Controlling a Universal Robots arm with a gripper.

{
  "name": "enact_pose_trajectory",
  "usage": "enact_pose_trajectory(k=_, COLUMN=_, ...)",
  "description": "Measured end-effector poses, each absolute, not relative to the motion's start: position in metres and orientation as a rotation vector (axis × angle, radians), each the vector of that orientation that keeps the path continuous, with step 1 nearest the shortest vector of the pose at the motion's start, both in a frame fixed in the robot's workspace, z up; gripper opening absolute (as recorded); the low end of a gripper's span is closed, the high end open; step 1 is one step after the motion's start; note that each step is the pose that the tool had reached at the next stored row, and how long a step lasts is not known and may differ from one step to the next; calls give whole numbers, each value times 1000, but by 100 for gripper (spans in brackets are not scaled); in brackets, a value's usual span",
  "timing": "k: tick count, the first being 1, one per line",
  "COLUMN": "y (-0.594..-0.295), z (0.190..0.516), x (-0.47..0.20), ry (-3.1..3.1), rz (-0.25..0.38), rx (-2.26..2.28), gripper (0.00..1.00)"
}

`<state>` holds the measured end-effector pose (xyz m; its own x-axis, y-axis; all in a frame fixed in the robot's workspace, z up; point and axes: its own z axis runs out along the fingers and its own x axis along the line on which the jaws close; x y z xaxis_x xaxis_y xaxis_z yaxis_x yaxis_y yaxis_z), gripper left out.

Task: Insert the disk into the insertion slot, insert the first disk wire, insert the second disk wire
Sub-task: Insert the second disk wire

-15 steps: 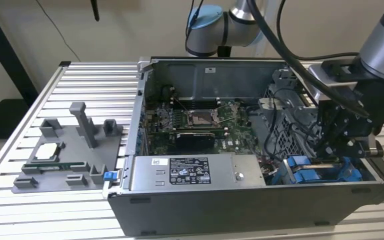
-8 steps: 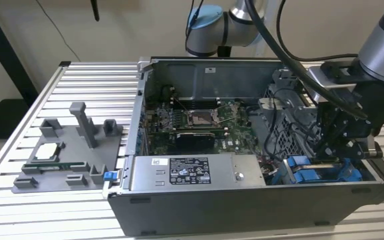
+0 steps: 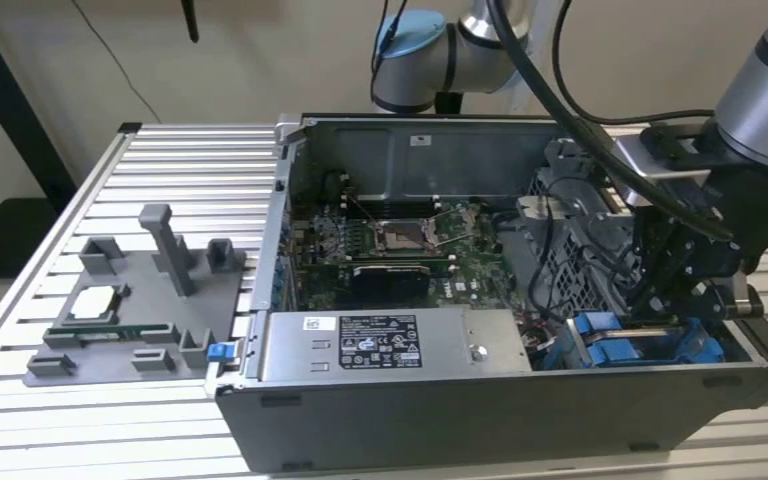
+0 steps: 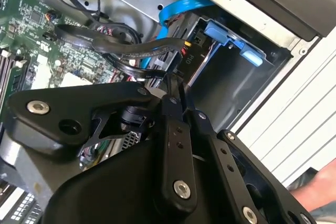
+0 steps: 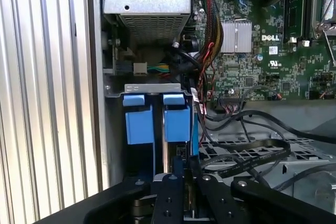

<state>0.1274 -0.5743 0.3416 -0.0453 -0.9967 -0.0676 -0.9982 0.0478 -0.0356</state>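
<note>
The disk sits in its blue carrier (image 5: 176, 122) inside the insertion slot (image 5: 152, 88) of the grey drive cage, next to a second blue carrier (image 5: 138, 121). In the exterior view the blue carriers (image 3: 624, 346) lie at the case's front corner on the exterior view's right. My gripper (image 3: 651, 308) reaches down into that corner. In both wrist views the black fingers (image 5: 169, 182) stand pressed together just behind the disk's carrier. The gripper (image 4: 176, 85) is shut on the end of a black disk wire (image 4: 134, 70). The wire's plug is hidden between the fingertips.
Loose black cables (image 5: 252, 153) and a blue flat cable (image 4: 178, 6) lie around the cage. The motherboard (image 5: 262, 51) and power supply (image 3: 384, 342) fill the case. A grey fixture with small parts (image 3: 131, 320) stands outside. A person's hand (image 4: 315, 195) shows beside the case.
</note>
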Motion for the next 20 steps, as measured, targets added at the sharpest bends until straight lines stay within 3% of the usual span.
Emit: enact_pose_trajectory(k=20, y=-574, z=343, x=128, ry=2219, rz=33, rx=-2118, gripper=0)
